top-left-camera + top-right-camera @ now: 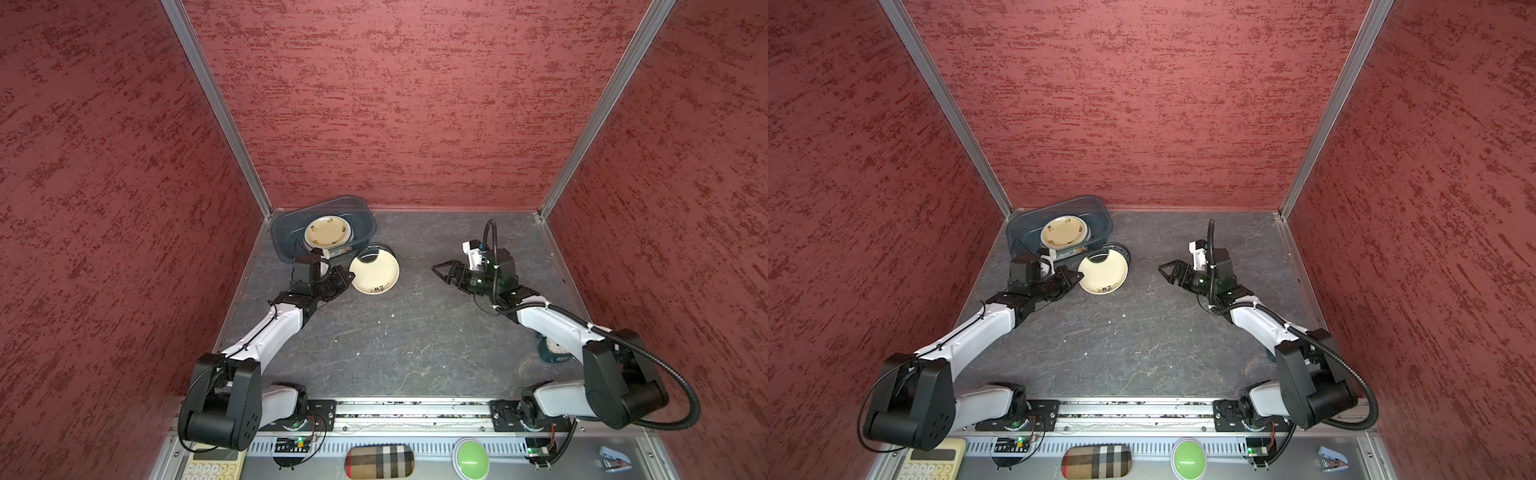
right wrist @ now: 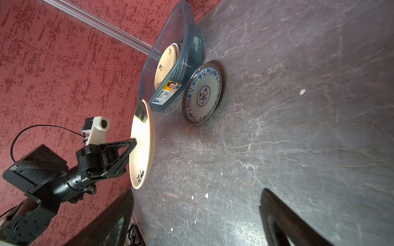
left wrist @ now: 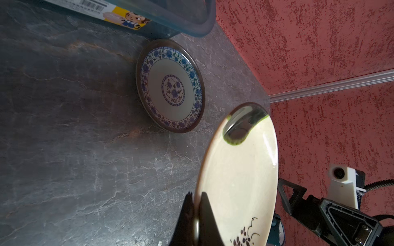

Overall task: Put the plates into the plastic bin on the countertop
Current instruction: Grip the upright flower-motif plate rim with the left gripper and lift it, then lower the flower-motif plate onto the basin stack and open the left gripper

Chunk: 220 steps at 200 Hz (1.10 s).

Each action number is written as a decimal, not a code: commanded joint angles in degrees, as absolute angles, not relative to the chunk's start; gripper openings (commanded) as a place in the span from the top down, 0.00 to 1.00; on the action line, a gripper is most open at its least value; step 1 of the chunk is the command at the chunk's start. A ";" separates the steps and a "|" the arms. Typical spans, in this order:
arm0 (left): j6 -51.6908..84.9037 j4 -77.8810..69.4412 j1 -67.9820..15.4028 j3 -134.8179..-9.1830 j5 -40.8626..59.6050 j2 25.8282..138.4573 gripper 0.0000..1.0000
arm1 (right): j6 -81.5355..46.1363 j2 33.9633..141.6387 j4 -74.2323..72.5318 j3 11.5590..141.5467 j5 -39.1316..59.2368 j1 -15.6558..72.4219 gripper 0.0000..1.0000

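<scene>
My left gripper point(image 1: 351, 276) point(image 3: 196, 194) is shut on the rim of a cream plate point(image 1: 376, 272) point(image 3: 238, 181) with a dark flower sprig, holding it above the countertop point(image 1: 415, 332). This plate hangs just in front of the plastic bin point(image 1: 280, 235) point(image 2: 191, 49), which stands in the back left corner. Another cream plate point(image 1: 327, 230) point(image 1: 1064, 230) lies on top of others inside the bin. A blue-patterned plate point(image 3: 170, 85) point(image 2: 202, 91) rests on the countertop against the bin's labelled side, partly hidden in both top views. My right gripper point(image 1: 436, 270) point(image 2: 196, 193) is open and empty, well to the right.
Red textured walls close in three sides. A teal clock point(image 1: 555, 349) sits under my right arm. Along the front ledge lie a calculator point(image 1: 212, 467), a plaid case point(image 1: 380, 461), a green button point(image 1: 471, 457) and a stapler point(image 1: 615, 459).
</scene>
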State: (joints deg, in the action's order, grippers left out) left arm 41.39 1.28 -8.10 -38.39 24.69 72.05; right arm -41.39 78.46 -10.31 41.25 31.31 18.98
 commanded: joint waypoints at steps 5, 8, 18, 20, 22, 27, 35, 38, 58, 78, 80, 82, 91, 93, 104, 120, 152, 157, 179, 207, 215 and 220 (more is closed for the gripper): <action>41.07 -2.32 -6.70 -42.07 25.84 73.11 1.00 | -39.59 75.92 -10.19 40.37 28.77 19.38 0.06; 41.07 -2.51 -6.54 -42.44 25.84 73.24 1.00 | -39.57 75.74 -10.20 40.34 28.56 19.30 0.07; 41.03 -2.96 -6.10 -43.46 25.92 74.01 1.00 | -39.42 75.21 -10.28 40.23 28.19 19.34 0.06; 40.93 -3.00 -6.05 -43.71 25.93 74.16 1.00 | -39.39 75.16 -10.28 40.12 28.10 19.34 0.06; 40.88 -3.06 -6.02 -43.93 25.97 74.33 1.00 | -39.36 75.04 -10.28 40.09 27.99 19.34 0.06; 40.94 -3.08 -5.69 -44.55 26.06 74.82 1.00 | -39.28 74.96 -10.15 40.08 27.79 19.33 0.06; 40.88 -3.29 -5.25 -45.42 26.35 75.59 1.00 | -39.16 74.88 -9.73 40.28 27.47 19.34 0.06; 40.90 -3.41 -5.07 -45.66 26.55 75.84 1.00 | -39.09 74.87 -9.45 40.40 27.36 19.34 0.06; 40.89 -3.37 -3.72 -48.44 27.79 77.67 1.00 | -38.50 74.73 -7.94 40.96 27.05 19.29 0.06; 40.27 -2.20 -2.65 -51.33 27.78 79.03 1.00 | -37.94 73.46 -7.82 40.22 26.08 19.33 0.06; 40.28 -2.07 -2.53 -51.70 27.71 79.13 1.00 | -37.92 73.30 -7.82 40.07 25.99 19.33 0.06; 40.22 -1.92 -2.48 -51.93 27.65 79.24 1.00 | -37.93 73.17 -7.82 39.90 25.77 19.34 0.06; 40.12 -1.06 -2.13 -53.10 27.29 79.72 1.00 | -37.71 72.33 -7.83 39.35 24.93 19.27 0.06; 40.11 -0.84 -2.03 -53.44 27.26 79.83 1.00 | -37.64 72.20 -7.82 39.19 24.75 19.32 0.06; 39.80 0.37 -1.80 -54.83 26.76 80.30 1.00 | -37.11 71.36 -7.42 38.85 23.89 19.25 0.06; 38.75 2.33 -1.40 -56.47 25.21 80.74 1.00 | -36.13 70.31 -6.56 38.67 23.05 19.25 0.06; 37.27 3.78 -0.32 -59.13 21.28 82.51 1.00 | -34.75 68.41 -5.68 37.64 21.97 19.25 0.06; 37.30 3.93 -0.03 -59.47 21.00 83.02 1.00 | -34.50 68.15 -5.43 37.61 21.82 19.25 0.06; 37.44 3.78 1.35 -61.52 19.90 85.29 1.00 | -32.70 66.88 -3.61 37.62 21.59 19.20 0.05; 36.34 5.41 2.38 -65.97 18.23 89.53 1.00 | -30.95 64.45 -2.15 36.34 19.43 19.15 0.04; 35.71 6.49 2.49 -67.50 17.16 90.88 1.00 | -30.60 63.76 -2.11 35.79 18.92 19.07 0.03; 35.06 6.96 2.54 -68.51 16.75 91.86 1.00 | -30.37 63.43 -2.09 35.49 18.64 19.03 0.02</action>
State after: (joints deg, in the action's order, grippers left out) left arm 37.80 5.56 2.02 -63.94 19.70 89.14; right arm -33.15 65.58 -3.46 36.88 21.67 18.98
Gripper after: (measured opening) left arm 0.064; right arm 0.966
